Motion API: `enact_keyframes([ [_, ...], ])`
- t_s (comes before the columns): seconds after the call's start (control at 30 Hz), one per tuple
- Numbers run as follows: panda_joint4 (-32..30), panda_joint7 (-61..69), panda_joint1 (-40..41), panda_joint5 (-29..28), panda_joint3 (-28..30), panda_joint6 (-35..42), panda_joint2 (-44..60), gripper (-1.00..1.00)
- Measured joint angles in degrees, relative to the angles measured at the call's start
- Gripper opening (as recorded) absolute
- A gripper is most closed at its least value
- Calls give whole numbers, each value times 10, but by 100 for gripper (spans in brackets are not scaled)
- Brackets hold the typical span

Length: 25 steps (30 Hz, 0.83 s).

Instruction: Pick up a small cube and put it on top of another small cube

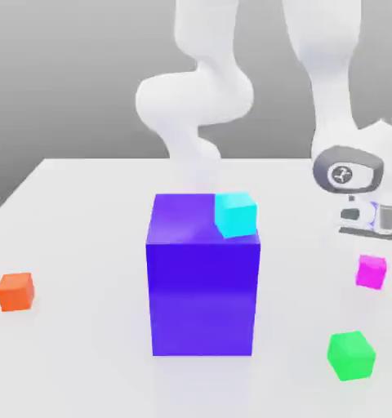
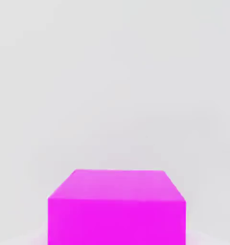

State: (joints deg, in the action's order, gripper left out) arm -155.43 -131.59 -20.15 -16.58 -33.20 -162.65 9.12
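On the white table [image 1: 85, 212], at about 3 o'clock from the big purple-blue block [image 1: 203, 298], the small magenta cube [image 1: 371, 271] sat flat w/ the robot's hand [image 1: 371, 219] just above it at 12 o'clock. Couldn't tell if the fingers were open or closed. Hand cam showed the same magenta cube [image 2: 117, 208] close up on bare table. A cyan cube [image 1: 236, 215] rested on the block's top, at its near corner toward the exterior view's right. Green cube [image 1: 351, 355] lay at 6 o'clock from the magenta one, apart; orange cube [image 1: 16, 291] at 9 o'clock from the block, well apart.
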Motion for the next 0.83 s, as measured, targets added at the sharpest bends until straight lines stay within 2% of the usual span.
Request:
enact_keyframes([
  [0.13, 20, 82, 40, 51, -3, 34, -19, -100],
  [0.53, 115, 287, 159, 101, 54, 126, -22, -100],
  [0.7, 130, 239, 137, 17, 104, 63, 64, -100],
  [0.73, 131, 229, 130, 4, 114, 53, 77, 100],
  [0.83, 131, 229, 130, 4, 114, 53, 77, 100],
])
